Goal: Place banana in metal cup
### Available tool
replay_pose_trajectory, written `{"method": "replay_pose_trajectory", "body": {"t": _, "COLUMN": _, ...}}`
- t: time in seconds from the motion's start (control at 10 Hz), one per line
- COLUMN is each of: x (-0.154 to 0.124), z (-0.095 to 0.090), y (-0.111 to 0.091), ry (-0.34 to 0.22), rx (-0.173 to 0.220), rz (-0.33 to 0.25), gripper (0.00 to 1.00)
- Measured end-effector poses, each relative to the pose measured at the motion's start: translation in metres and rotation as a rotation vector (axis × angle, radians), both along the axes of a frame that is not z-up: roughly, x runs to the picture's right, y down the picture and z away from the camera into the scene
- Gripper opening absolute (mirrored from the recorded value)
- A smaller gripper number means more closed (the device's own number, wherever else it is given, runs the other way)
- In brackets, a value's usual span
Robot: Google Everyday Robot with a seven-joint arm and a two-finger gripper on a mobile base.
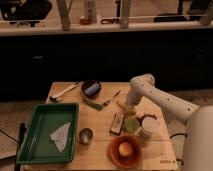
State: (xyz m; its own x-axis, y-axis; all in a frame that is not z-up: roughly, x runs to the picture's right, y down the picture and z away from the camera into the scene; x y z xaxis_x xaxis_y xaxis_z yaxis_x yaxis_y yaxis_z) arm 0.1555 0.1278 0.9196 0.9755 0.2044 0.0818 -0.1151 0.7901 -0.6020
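The banana [121, 106] is a small pale-yellow fruit lying on the wooden table [100, 120], right of centre. My gripper [127, 109] is at the end of the white arm [150, 92], directly over the banana's right end and partly hiding it. The metal cup [86, 135] is a small silver-grey cup with a shiny inside. It stands to the lower left of the gripper, beside the green tray.
A green tray [30, 145] holding white paper [61, 135] fills the left side. A dark bowl [91, 88], a green pepper-like object [93, 104] and a white utensil [63, 92] lie at the back. A light-topped flat block [116, 124] with dark edges, a light green cup [131, 125], a white cup [148, 128] and an orange bowl [114, 156] crowd the front right.
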Motion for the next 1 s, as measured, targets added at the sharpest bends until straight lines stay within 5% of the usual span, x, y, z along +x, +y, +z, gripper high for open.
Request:
{"method": "replay_pose_trajectory", "body": {"t": 0.3, "x": -0.015, "z": -0.003, "y": -0.009, "ry": -0.042, "rx": 0.006, "rz": -0.022, "gripper": 0.02}}
{"method": "replay_pose_trajectory", "body": {"t": 1.0, "x": -0.030, "z": -0.034, "y": -0.044, "ry": -0.118, "rx": 0.052, "rz": -0.109, "gripper": 0.00}}
